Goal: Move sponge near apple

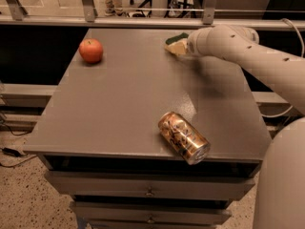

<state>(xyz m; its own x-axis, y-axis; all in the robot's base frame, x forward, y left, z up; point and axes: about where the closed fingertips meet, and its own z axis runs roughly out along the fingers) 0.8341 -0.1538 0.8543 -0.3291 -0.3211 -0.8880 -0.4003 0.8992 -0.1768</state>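
The sponge (pixel 175 43), dark green, is at the far right part of the grey table (pixel 124 104). My gripper (pixel 187 46) is at the end of the white arm (pixel 248 51), its fingers closing around the sponge, and the wrist hides most of it. The red-orange apple (pixel 91 50) sits at the table's far left, well apart from the sponge.
A gold-brown drink can (pixel 184 137) lies on its side near the table's front right edge. A railing (pixel 143 11) runs behind the table. Drawers (pixel 150 190) are below the tabletop. Part of my white body (pixel 283 185) fills the lower right.
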